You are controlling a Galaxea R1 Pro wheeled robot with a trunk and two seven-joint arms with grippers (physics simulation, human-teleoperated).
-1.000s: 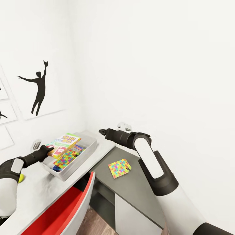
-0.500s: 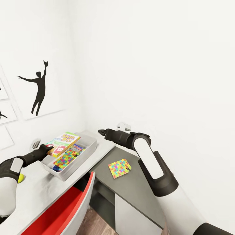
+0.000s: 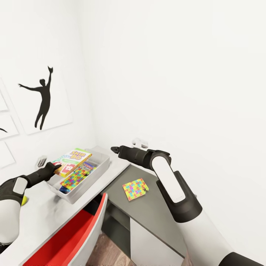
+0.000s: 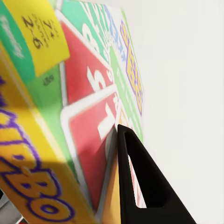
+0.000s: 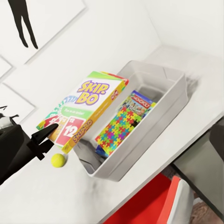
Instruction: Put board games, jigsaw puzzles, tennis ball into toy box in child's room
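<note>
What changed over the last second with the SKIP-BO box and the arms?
The left gripper, shut on the SKIP-BO box, lifted it slightly, holding it over the toy box. The head camera also shifted a little. The right gripper, the puzzle on the dark cabinet and the tennis ball stayed put.

SKIP-BO box (image 3: 72, 160) over toy box (image 3: 99, 171), on table (image 3: 44, 214).

A dancer silhouette picture (image 3: 43, 99) hangs on the white wall; below, a red chair (image 3: 68, 236), perhaps, beside a dark grey cabinet (image 3: 155, 218).
</note>
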